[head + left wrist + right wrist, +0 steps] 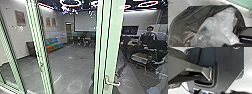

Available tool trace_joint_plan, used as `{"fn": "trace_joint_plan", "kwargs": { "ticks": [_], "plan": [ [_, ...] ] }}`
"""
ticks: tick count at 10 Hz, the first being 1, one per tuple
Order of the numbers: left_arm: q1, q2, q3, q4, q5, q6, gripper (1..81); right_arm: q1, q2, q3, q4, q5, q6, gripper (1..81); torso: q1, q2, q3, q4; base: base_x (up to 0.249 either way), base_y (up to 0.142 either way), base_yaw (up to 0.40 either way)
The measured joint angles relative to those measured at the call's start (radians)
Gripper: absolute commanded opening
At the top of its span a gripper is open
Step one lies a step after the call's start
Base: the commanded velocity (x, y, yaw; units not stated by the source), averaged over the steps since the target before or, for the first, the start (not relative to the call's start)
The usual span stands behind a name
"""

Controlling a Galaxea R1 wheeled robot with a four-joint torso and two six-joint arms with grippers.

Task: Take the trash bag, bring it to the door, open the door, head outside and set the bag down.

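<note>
Upright green door frames cross the head view. The broad one (113, 37) right of centre carries a metal lever handle (113, 84) near its lower end; a slimmer one (37, 37) stands to the left. Large in the left wrist view is the dark trash bag (196, 13), with crumpled clear plastic (211, 28) bulging at its front. Its dark film reaches black robot parts at one edge. Dark crinkled film (178, 53) also lies past the jointed bar in the right wrist view. How either gripper stands, I cannot tell.
Behind the frames, a room holds a colourful sofa (53, 44), a pale screen (85, 22) and tables with chairs (86, 41). A person (149, 35) is by a desk at the right, near a low table (140, 58). Pale translucent material (162, 75) is at the lower right.
</note>
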Motion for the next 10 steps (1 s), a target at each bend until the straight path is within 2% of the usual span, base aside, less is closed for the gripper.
{"fn": "trace_joint_plan", "kwargs": {
  "ticks": [10],
  "plan": [
    [-0.003,0.003,-0.001,0.000,0.002,-0.002,1.0,-0.001,0.000,-0.007,0.002,0.000,0.004,81.1,0.000,0.000,0.000,0.000,0.000,0.000,0.010]
  ]
}}
